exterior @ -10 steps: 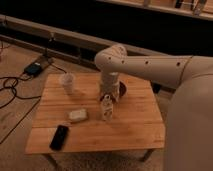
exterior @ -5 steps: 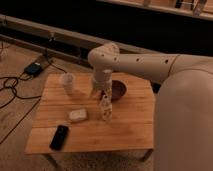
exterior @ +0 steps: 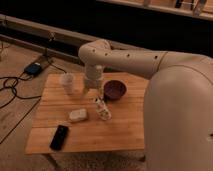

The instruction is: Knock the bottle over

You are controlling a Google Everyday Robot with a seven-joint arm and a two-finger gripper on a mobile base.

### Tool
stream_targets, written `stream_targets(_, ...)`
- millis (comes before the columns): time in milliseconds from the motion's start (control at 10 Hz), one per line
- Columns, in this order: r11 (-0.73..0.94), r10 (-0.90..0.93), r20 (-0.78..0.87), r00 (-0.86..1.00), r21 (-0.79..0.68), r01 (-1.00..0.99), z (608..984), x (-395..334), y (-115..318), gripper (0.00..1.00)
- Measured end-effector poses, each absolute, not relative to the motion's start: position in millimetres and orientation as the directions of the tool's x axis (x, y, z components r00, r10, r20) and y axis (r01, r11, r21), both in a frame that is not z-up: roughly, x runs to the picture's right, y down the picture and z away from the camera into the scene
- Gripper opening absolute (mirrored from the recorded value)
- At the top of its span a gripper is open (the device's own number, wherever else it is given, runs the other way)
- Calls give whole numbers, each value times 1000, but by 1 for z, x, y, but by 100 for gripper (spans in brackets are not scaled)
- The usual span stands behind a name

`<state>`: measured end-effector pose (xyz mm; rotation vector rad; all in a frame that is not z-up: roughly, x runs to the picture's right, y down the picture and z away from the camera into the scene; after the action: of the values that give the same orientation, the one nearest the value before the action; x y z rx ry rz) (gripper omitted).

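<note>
The bottle (exterior: 103, 109) is small and clear with a pale label, near the middle of the wooden table (exterior: 125, 131). It looks tilted, its white cap end pointing to the back left. My gripper (exterior: 92, 90) hangs from the pale arm just behind and left of the bottle's cap end; I cannot tell if they touch. The gripper is between the cup and the bowl.
A translucent whitish cup (exterior: 68, 82) stands at the back left. A dark red bowl (exterior: 114, 90) sits right of the gripper. A flat whitish block (exterior: 78, 115) lies left of the bottle, and a black phone (exterior: 59, 136) near the front left edge. Cables lie on the floor at left.
The arm has swung left, carrying the gripper from over the bowl to above the bottle's top. The bottle, upright before, now looks tilted.
</note>
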<state>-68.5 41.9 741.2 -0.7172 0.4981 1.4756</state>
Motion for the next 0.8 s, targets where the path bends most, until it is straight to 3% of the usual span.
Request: stream_targets(800, -72, 721, -693, 17, -99, -993, 763, -50, 45, 65)
